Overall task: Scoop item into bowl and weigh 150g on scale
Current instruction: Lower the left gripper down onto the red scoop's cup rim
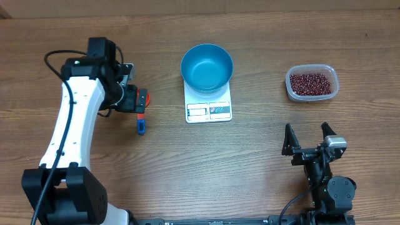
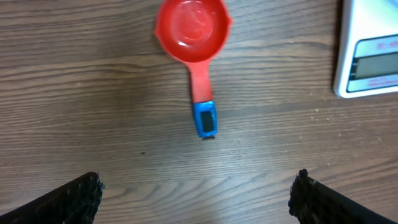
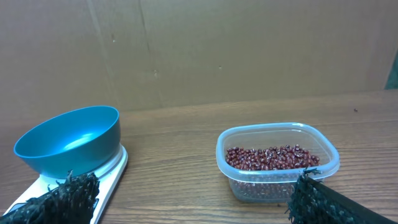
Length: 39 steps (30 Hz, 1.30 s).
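- My left end effector has its fingers spread wide apart, with nothing between them but bare wood.
- In the overhead view it sits over the left part of the surface, at the end of the white left arm.
- Just beyond those fingers in the left wrist view lies a red scoop. Its cup faces up and its blue-tipped handle points back toward the fingers. The fingers do not touch it.
- From overhead, the scoop is left of the scale, apart from it, and its cup is partly hidden under the end effector.
- The scale lies flat near the middle of the surface, with its display and buttons along the edge nearest the robot's base.
- The bowl stands upright on the far part of the scale, leaving the display strip uncovered.
- The item is heaped in a clear plastic tub on the right side of the surface, well apart from the scale.
- My right end effector is also spread wide and grips nothing. It sits nearer the base than the tub and clear of it.
- In the right wrist view, the tub is ahead to the right and the bowl on the scale is ahead to the left.
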Motion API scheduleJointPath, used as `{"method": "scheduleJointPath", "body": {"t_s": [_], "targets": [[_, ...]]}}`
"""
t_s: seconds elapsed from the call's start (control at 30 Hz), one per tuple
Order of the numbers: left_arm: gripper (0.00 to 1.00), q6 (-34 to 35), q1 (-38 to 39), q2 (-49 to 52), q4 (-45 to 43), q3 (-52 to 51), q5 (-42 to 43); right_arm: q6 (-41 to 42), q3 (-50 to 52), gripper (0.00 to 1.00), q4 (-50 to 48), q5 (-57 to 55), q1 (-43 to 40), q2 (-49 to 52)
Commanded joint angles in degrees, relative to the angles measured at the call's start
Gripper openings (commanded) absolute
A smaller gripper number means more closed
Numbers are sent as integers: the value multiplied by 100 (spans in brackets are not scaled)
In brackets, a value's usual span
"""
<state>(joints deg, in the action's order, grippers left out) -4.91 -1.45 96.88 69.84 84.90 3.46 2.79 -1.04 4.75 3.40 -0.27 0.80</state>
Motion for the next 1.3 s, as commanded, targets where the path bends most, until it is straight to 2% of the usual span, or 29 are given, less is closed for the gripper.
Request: {"method": "scheduleJointPath", "body": {"t_s": [0.0,0.7,1.27], "targets": [[99,-240,-188,39,-44,155,66,22,59,100,-9,-79,37,-63],[100,-238,-234,922,-693,155,61,22,59,100,-9,-79,37,-63],[99,-151,-232,1158,-1132,155,66,22,59,100,-9,-79,37,-63]]}}
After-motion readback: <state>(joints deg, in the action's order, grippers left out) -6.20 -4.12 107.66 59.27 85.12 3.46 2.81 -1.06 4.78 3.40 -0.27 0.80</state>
